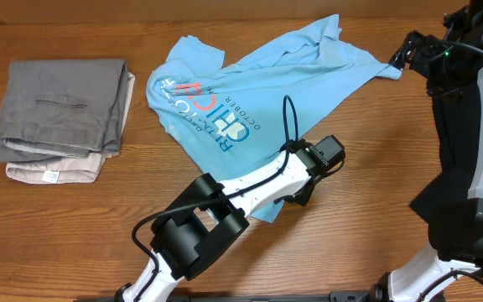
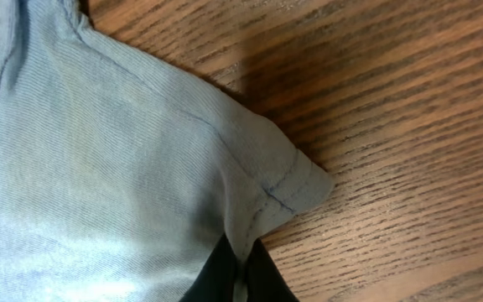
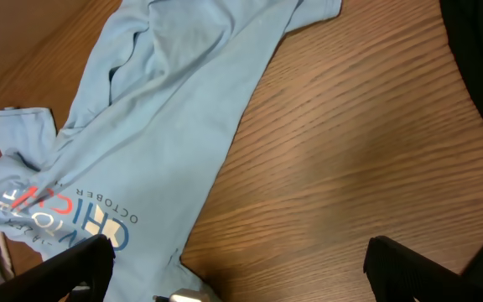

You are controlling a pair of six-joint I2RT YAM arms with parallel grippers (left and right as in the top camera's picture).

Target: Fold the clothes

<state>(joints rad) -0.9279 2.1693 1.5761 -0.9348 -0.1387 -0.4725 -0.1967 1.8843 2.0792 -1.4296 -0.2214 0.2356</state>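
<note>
The shirt [image 1: 250, 92] lies rumpled on the wooden table [image 1: 376, 168], its long axis running from the near middle to the far right, with the left gripper [image 2: 238, 281] clamped on its near corner, the right gripper [image 3: 237, 268] spread wide by its far end, and bare wood alongside.

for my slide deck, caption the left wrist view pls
Left gripper shut on a hemmed corner of the light blue T-shirt lying on the wooden table.

One T-shirt [image 1: 250, 75], two folded garments [image 1: 61, 105]
</note>
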